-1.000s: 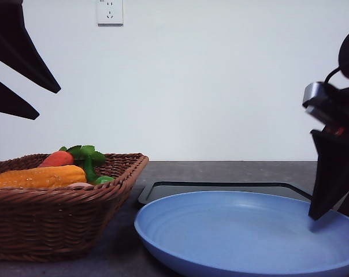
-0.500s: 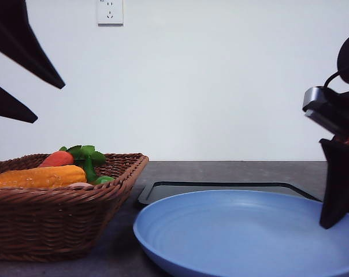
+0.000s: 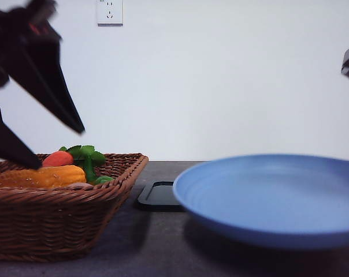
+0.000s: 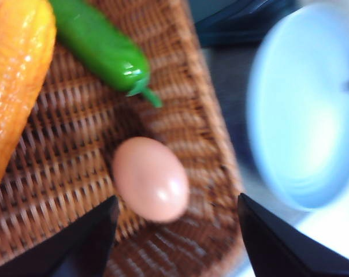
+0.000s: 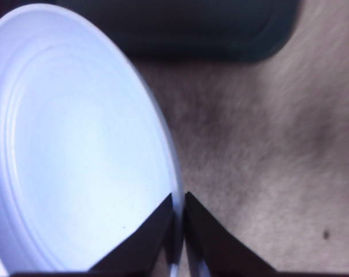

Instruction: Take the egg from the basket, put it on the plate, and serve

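While the right gripper pinches the rim of the plate between closed jaws, the plate hangs clear of the tabletop, tilted slightly, casting a shadow on the dark surface beneath it; in the right wrist view the two dark fingers sit on either side of the pale blue rim. Just beside the plate, on the side of the robot's left arm, stands the basket, its braided rim level with the plate's near edge. Over the basket hangs the left gripper, jaws spread wide open and holding nothing, blurred in the front view. Inside the basket, on the woven floor close to the wall nearest the plate, lies the egg, between the open fingers and not touched by them. Beyond the egg lie a green pepper and a corn cob, with a carrot and green leaves farther back. Behind the plate, a black tray lies flat on the tabletop, and a wall socket sits on the white wall beyond.
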Tool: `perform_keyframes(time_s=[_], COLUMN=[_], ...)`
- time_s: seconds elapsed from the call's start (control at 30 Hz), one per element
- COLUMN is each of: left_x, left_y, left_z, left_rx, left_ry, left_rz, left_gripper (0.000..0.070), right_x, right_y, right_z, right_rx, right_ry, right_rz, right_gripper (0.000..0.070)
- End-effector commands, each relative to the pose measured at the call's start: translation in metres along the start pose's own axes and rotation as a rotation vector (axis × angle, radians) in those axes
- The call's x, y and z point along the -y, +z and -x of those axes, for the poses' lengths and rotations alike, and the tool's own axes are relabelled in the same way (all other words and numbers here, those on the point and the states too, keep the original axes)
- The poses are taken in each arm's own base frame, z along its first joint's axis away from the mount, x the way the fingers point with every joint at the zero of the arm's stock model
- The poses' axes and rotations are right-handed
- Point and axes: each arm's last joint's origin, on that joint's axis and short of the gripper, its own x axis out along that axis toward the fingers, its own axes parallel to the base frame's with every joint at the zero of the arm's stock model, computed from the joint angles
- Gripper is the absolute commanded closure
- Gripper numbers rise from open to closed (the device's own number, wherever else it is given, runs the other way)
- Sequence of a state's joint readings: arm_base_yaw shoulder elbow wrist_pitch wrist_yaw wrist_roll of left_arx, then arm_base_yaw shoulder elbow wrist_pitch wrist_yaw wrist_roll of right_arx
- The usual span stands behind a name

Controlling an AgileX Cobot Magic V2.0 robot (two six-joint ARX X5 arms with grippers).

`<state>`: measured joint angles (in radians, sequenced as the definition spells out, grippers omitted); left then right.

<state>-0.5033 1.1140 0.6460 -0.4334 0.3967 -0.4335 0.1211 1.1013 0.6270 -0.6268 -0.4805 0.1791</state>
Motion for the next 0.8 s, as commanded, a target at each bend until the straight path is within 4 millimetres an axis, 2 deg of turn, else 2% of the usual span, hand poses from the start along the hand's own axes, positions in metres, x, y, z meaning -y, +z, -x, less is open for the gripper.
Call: perform_keyframes(time_s=[0.0,0.27,0.53,0.77], left_x=[0.003,-0.003,-0.005,-0.006], left_y=[0.006,0.006,0.006,0.005], left_z=[-0.007,-0.040,-0.054,-0.054], left_rx=[0.007,-0.076,-0.086,-0.100], left_ry=[-0.004,0.021,0.061,0.065], left_rz=[-0.013,-0.005,-0.024,-0.042], left_gripper=[0.0277,0.0280,0.0288,0.0437], right_x=[-0.001,0.000,0.000,0.000], right_y=[0.002,0.001,0.001,0.001], right_z=[0.003,0.012,0.013,0.013], right_rx=[0.020,0.061,0.062,0.062], right_ry=[0.008,0.003,0.002,0.003], right_rz=[0.015,0.010,0.009,0.010], right_gripper=[0.0700,0.0700,0.0700,0.0700])
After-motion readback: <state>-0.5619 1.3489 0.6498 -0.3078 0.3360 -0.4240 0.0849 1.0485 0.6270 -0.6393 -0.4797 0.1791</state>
